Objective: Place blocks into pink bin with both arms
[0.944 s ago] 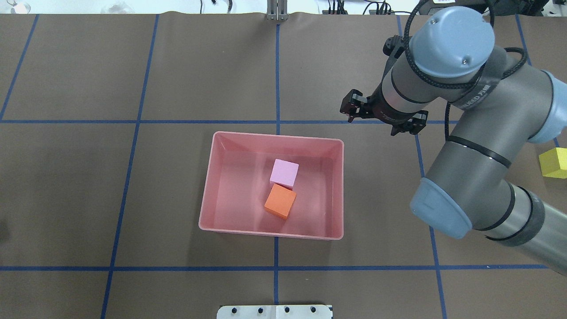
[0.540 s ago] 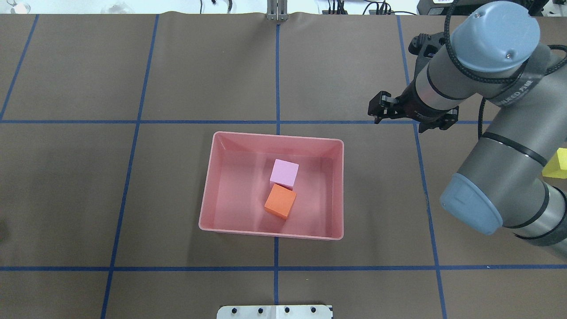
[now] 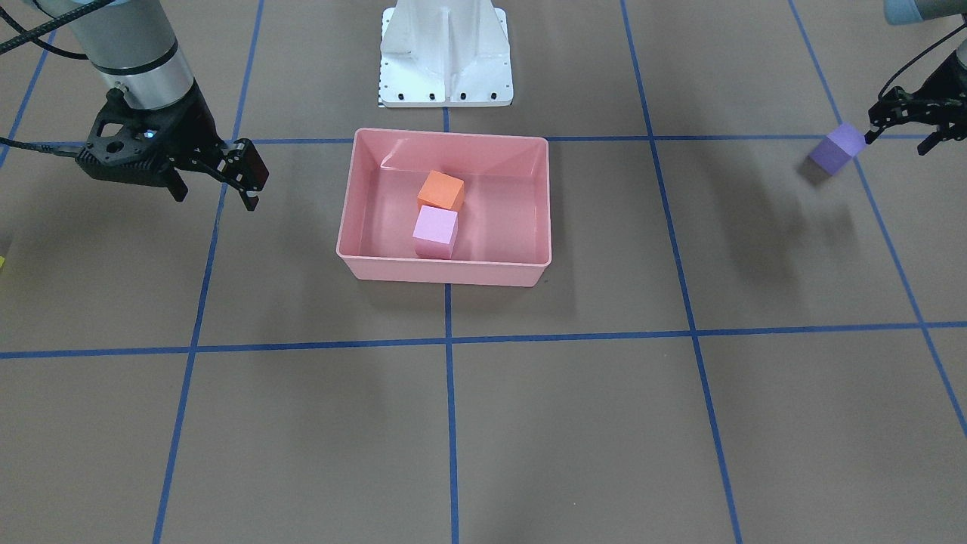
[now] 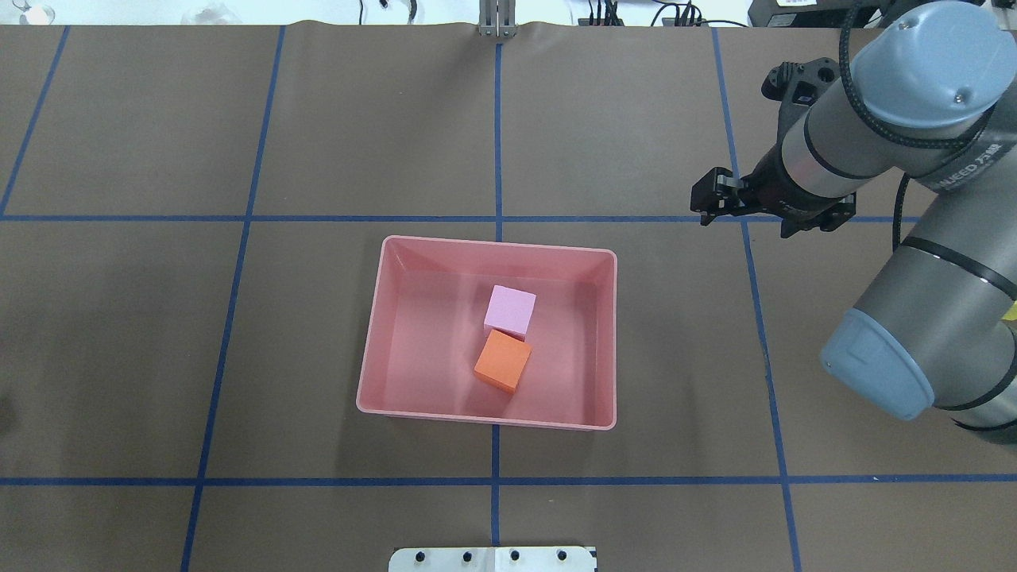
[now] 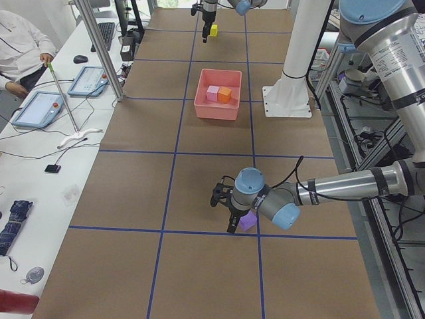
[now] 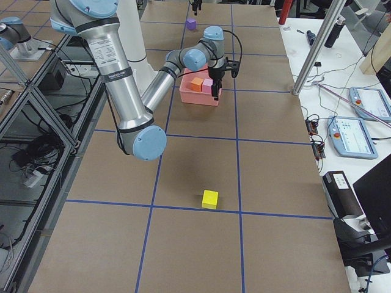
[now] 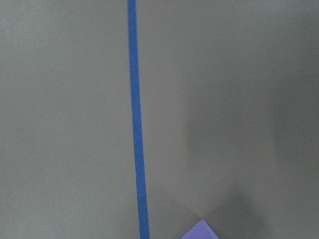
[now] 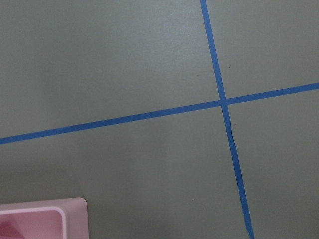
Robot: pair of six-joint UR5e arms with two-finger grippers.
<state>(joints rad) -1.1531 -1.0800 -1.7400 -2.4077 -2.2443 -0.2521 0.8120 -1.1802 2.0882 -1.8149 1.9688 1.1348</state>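
Purple block (image 3: 837,149) is near the left edge of the brown surface (image 4: 119,357), well apart from the bin and the other blocks. The left fingers (image 3: 878,113) hang right by it, spread apart with nothing between them; the tips are well above the block and clear of it. The left wrist view catches only that corner at its bottom edge, next to a blue tape line (image 4: 238,218).

The pink bin (image 4: 429,349) stands upright in the middle of the surface, a short way out from the white pedestal base (image 3: 446,53). Two blocks rest on its floor, a little right of its middle and touching each other. The light pink block (image 4: 510,310) is on the side away from the robot, and the orange block (image 4: 503,361) is on the robot's side, turned slightly askew.

The right fingers (image 3: 249,172) are wide apart and hold nothing. They hang above the surface over a crossing of tape lines, beyond the bin's far right corner and clear of its rim. The right wrist view shows that crossing and one rounded bin corner.

The yellow block (image 6: 209,198) lies alone toward the right edge of the surface, well apart from the bin.
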